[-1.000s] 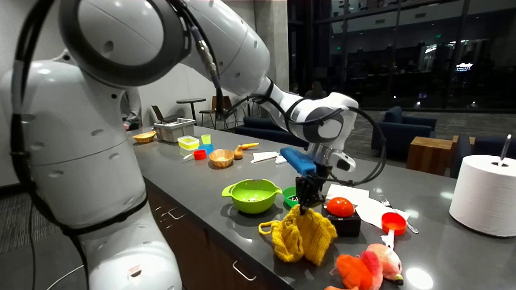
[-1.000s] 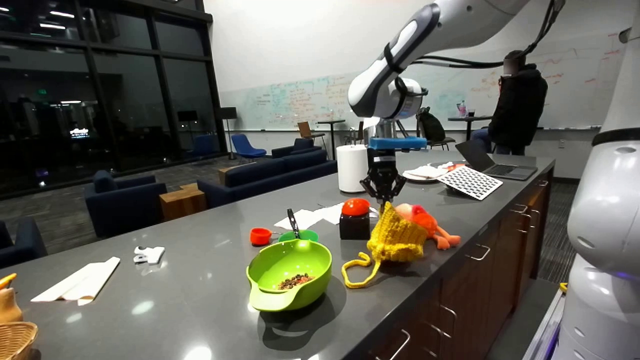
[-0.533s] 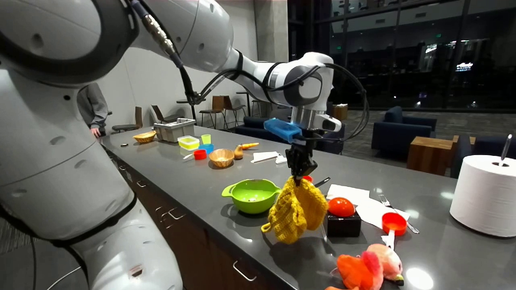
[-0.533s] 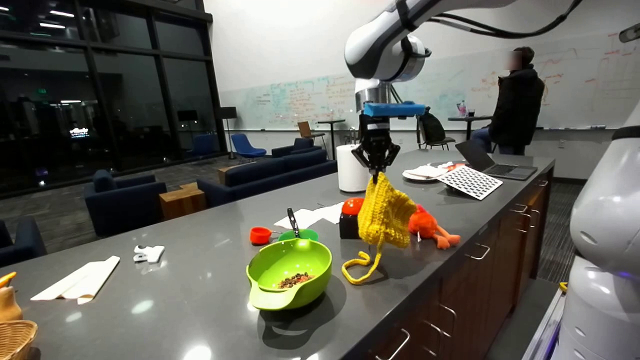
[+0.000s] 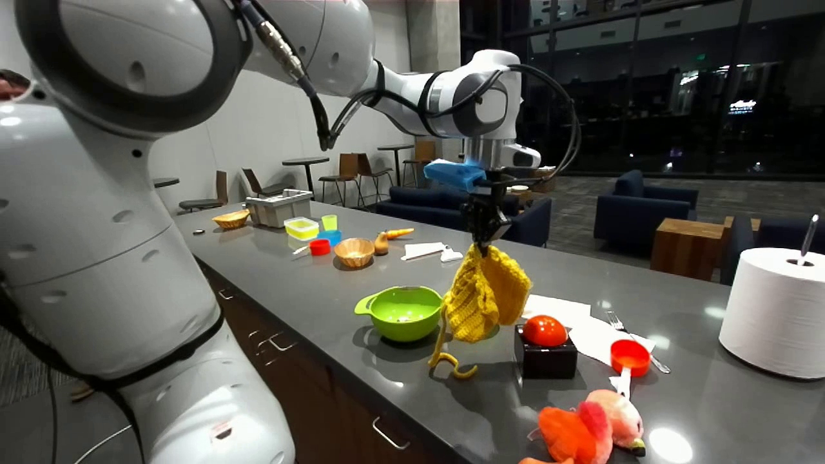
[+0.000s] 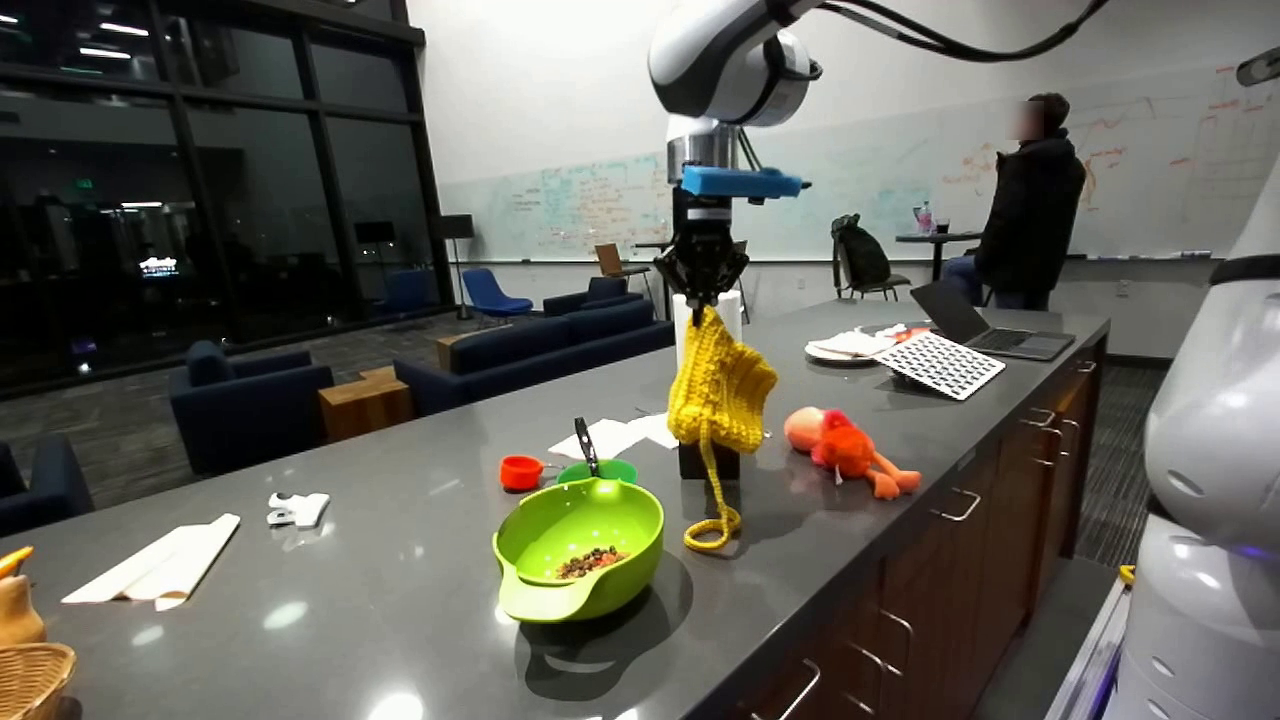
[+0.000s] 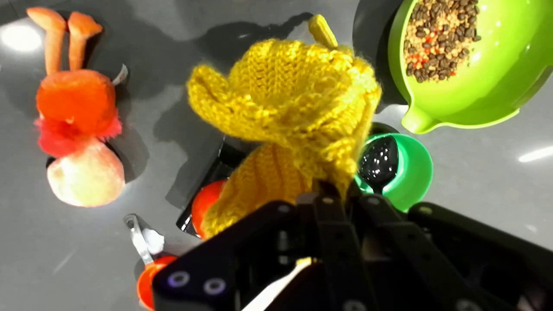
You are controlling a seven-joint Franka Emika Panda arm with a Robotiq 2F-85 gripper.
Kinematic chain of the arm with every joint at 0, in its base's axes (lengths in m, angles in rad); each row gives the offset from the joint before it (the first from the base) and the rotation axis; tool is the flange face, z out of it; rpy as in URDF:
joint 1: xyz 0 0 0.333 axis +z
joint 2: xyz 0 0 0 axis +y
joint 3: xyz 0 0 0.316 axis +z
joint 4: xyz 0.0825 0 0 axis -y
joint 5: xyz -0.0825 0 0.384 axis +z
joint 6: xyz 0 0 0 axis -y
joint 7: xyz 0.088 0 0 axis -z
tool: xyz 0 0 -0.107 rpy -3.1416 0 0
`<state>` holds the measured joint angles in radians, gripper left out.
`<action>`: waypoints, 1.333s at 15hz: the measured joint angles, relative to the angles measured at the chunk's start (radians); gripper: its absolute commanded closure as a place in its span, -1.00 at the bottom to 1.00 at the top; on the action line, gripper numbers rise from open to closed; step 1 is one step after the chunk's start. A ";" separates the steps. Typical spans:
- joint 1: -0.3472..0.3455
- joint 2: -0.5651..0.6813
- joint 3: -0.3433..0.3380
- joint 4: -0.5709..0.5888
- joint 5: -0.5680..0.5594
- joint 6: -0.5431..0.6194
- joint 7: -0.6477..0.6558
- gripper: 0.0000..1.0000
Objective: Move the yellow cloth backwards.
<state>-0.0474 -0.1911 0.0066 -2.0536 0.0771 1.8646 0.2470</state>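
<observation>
1. Gripper (image 6: 698, 312), x1: fingers clamped on the top of the yellow cloth (image 5: 486, 296).
2. Yellow cloth, x1: hangs right of centre in both exterior views, upper centre in wrist view. Body off the counter (image 5: 309, 303); cord (image 6: 712, 480) trails below, end curled.
3. Lime-green bowl (image 5: 405, 330), x1: upper right in wrist view, where the bean-and-grain mix (image 7: 436, 43) inside reads clearest.
4. Small green cup (image 7: 421, 168), x1, holding black spoon (image 7: 378, 160), x1: right of centre in wrist view.
5. Red dome (image 5: 545, 330), x1: in full sight in an exterior view; partly covered by cloth in wrist view; in an exterior view just its black base (image 6: 708, 463) shows below the cloth.
6. Plush toy (image 5: 573, 430), x1: lower right there, upper left in wrist view, both legs (image 7: 55, 47) visible.
7. Red cups (image 5: 630, 356): x2 in an exterior view, x1 in wrist view, lower left.
8. Wicker baskets (image 5: 354, 254), x2, and grey bin (image 5: 279, 209), x1: left half, an exterior view.
9. Laptop (image 6: 1020, 343), x1: right side, only in an exterior view.
</observation>
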 measured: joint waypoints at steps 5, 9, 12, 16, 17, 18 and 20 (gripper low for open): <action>0.022 0.074 0.028 0.085 -0.092 0.138 0.008 0.97; 0.034 0.106 0.031 0.101 -0.127 0.288 0.027 0.97; 0.039 0.140 0.033 0.101 -0.169 0.387 0.038 0.97; 0.041 0.230 0.028 0.104 -0.255 0.469 0.067 0.97; 0.041 0.263 0.022 0.113 -0.279 0.471 0.077 0.97; 0.041 0.300 0.014 0.130 -0.298 0.470 0.083 0.97; 0.041 0.388 -0.005 0.191 -0.316 0.459 0.087 0.97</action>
<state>-0.0064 0.1972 0.0019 -1.8621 -0.2393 2.3231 0.3341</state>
